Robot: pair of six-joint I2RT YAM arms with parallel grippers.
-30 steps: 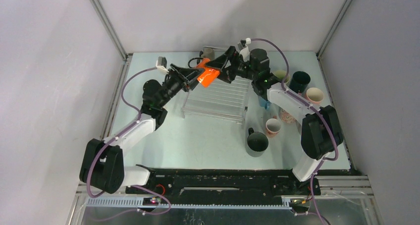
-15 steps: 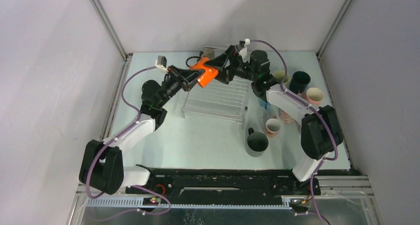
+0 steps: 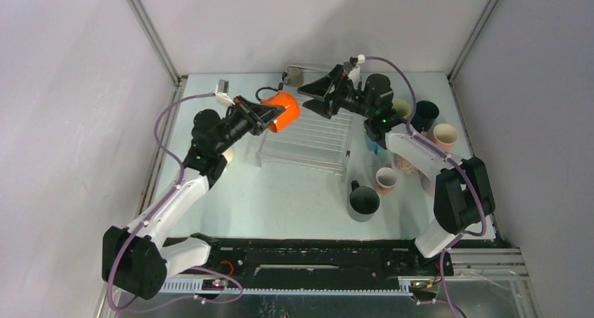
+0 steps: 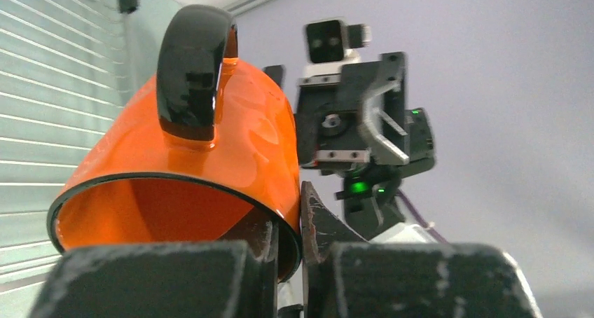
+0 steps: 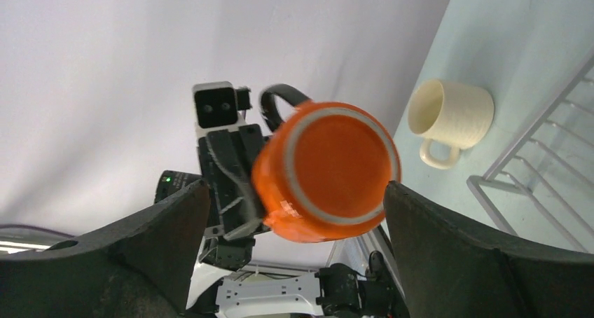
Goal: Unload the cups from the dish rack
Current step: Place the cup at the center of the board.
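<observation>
Across the pale, matte table point(image 3: 280, 192), by size. Rack point(image 3: 312, 139): flat rectangle of thin, parallel silvery wires, at the far middle. Left gripper point(image 3: 270, 115): black, scuffed fingers pinched on the wall of the orange cup point(image 3: 283, 109) at its rim, one finger inside, one outside. Right gripper point(image 3: 308, 99): black jaws spread wide, facing the cup's base, one to each side and clear of it. Black mug point(image 3: 364, 200): round, dark inside, upright on the table near the rack's near right corner. Orange cup: glossy glaze, dark rim line, shiny black loop handle turned upward, pale ring on the flat base; held on its side in the air over the rack's far left corner. Cream cup point(image 5: 452, 115): matte, faintly ridged, small loop handle, on the table left of the rack's near left corner. Smaller round cups grouped on the table right of the rack: teal cup point(image 3: 424, 115), peach cup point(image 3: 445, 134), pink-rimmed cup point(image 3: 386, 179).
</observation>
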